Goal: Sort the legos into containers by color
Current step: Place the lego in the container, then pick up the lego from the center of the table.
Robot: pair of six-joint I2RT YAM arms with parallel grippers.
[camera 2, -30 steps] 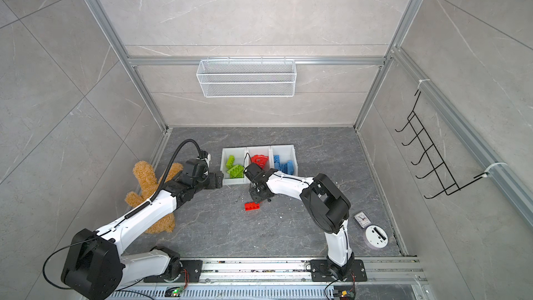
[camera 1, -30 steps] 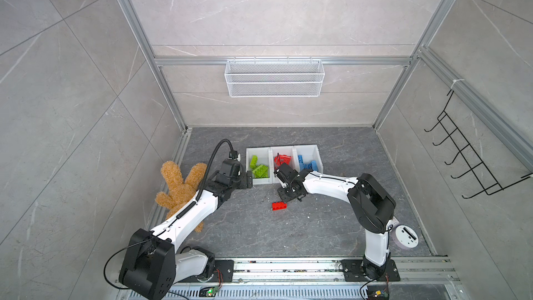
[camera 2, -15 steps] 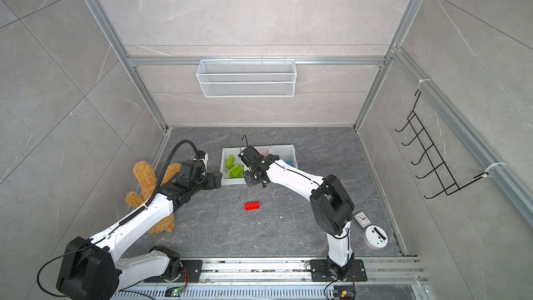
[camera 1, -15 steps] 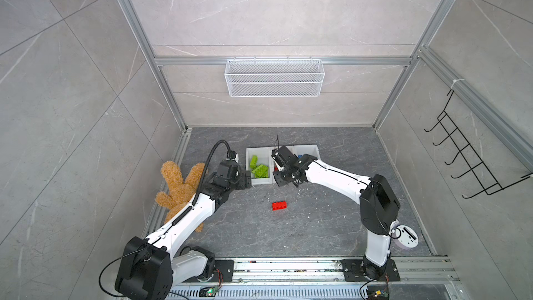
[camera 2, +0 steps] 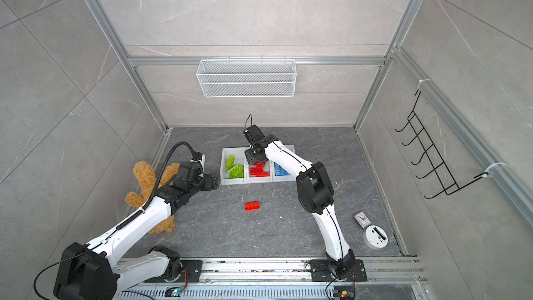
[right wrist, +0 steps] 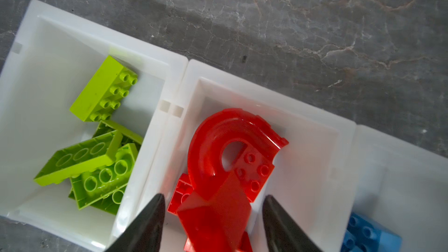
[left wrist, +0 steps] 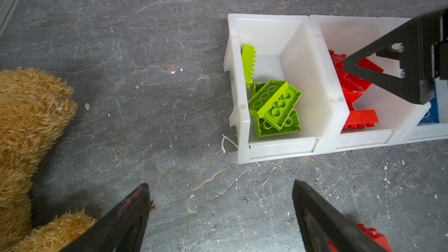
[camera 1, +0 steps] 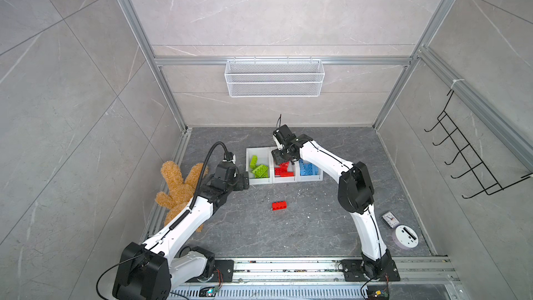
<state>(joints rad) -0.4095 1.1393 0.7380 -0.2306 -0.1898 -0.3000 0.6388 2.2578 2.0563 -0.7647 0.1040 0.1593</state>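
Three white containers (camera 1: 248, 151) stand joined in a row. The left one holds lime green legos (left wrist: 276, 107), the middle one red legos (camera 1: 282, 171) including an arch (right wrist: 218, 136), and the right one blue legos (camera 1: 308, 168). My right gripper (right wrist: 213, 196) hangs open over the middle container (right wrist: 315, 127). A tilted red lego (right wrist: 218, 214) sits between its fingers with a gap on each side. One red brick (camera 1: 279, 206) lies alone on the floor in front of the containers. My left gripper (left wrist: 220, 183) is open and empty, raised beside the green container's (left wrist: 266, 16) front left corner.
A brown plush toy (camera 1: 178, 186) lies by the left wall, under my left arm. A white wire basket (camera 1: 274, 79) hangs on the back wall and a black hook rack (camera 1: 461, 163) on the right wall. A small clock (camera 1: 390, 219) and a round white disc (camera 1: 406, 236) lie at the front right.
My right gripper has moved back from the containers' front edge to over the middle container, and its jaws have widened off the red lego. The left arm has barely moved.
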